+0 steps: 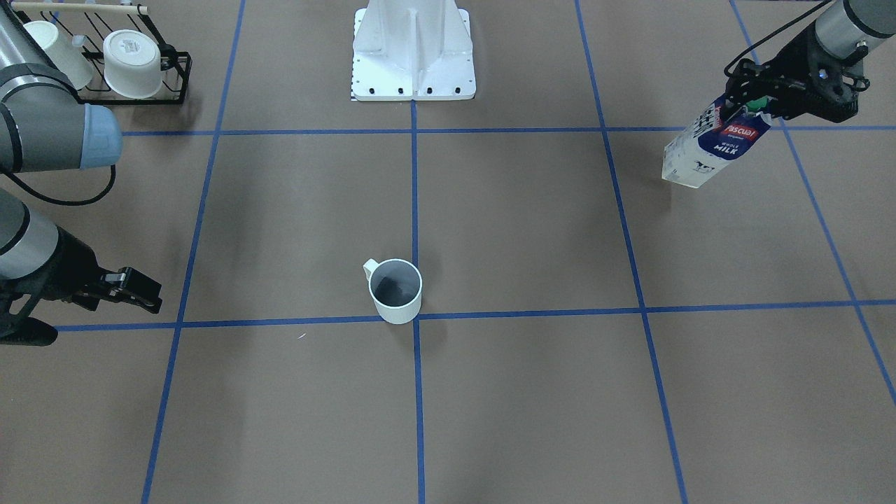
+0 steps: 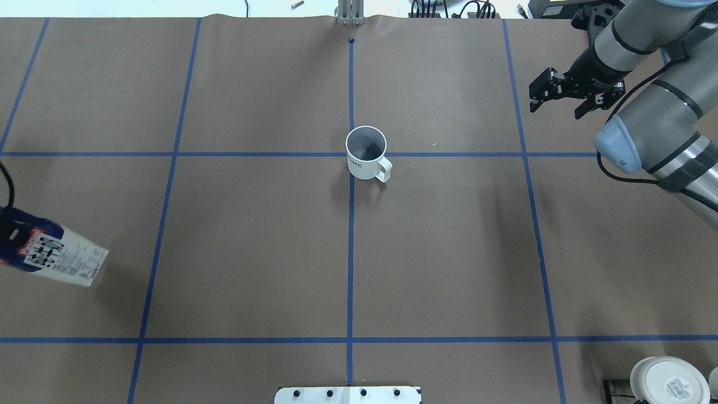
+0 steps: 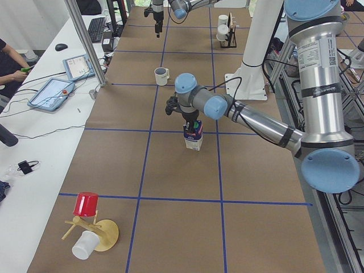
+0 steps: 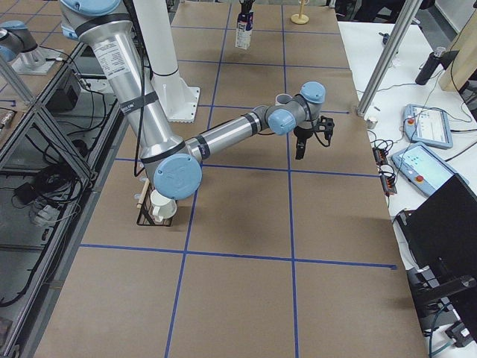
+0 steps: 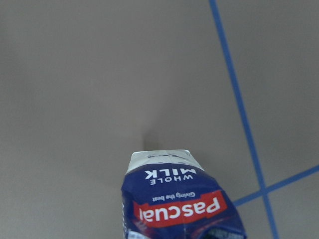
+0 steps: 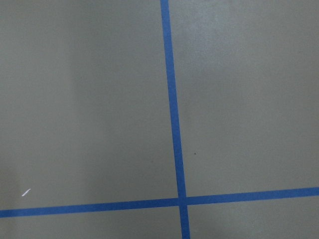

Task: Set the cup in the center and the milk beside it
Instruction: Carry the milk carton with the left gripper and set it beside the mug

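Robotics test lab
Brown paper counter (image 1: 532,224) gridded in blue tape (image 1: 414,196), a white arm pedestal (image 1: 414,49) bolted on it, teach pendants (image 3: 52,92) and a keyboard (image 3: 95,28) on the side bench (image 3: 34,170).

Milk (image 2: 61,258) cut by overhead view's left edge, green cap (image 1: 755,105) half hidden by left end effector (image 1: 750,110)

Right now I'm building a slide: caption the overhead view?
Cup sits at the center crossing; milk held far left; right gripper open at right.
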Tool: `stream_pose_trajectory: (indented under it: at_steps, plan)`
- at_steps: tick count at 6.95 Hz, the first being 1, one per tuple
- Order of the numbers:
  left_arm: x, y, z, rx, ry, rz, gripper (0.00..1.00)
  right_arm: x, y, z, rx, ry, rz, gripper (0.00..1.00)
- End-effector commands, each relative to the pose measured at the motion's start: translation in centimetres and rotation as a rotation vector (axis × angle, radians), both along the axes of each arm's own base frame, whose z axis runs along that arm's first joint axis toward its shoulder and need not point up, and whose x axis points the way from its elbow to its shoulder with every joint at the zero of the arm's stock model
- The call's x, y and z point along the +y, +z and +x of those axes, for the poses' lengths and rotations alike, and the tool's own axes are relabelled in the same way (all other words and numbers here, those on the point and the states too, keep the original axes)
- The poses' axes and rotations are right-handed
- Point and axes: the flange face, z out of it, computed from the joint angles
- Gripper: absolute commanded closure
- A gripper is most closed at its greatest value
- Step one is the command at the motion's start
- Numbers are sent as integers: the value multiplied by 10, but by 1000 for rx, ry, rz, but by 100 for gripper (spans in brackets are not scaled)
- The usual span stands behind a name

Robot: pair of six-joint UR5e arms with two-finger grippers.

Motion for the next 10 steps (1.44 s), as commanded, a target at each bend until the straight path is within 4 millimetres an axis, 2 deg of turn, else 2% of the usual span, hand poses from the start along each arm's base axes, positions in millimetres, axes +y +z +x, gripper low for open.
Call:
stream_pose_trajectory:
  at_steps: [1, 2, 3, 4, 6, 8, 9, 10]
  plan:
    - [-102, -149, 46, -95, -36, -58, 100, 1, 5, 9, 1, 11, -5, 0]
    - [-137, -185, 70, -136, -69, -79, 100, 3, 14, 23, 1, 25, -19, 0]
    - [-144, -195, 100, -117, -90, -93, 100, 7, 21, 30, 3, 29, -22, 0]
    - [-160, -210, 135, -86, -139, -127, 100, 8, 26, 32, 7, 29, -26, 0]
    - [-180, -251, 215, -50, -164, -181, 100, 11, 29, 34, 6, 29, -25, 0]
    - [-195, -276, 294, -15, -209, -185, 100, 13, 32, 34, 7, 27, -26, 0]
    - [-186, -283, 313, -20, -212, -180, 100, 14, 34, 34, 7, 27, -27, 0]
    - [-190, -290, 319, -23, -214, -180, 100, 14, 36, 34, 9, 28, -28, 0]
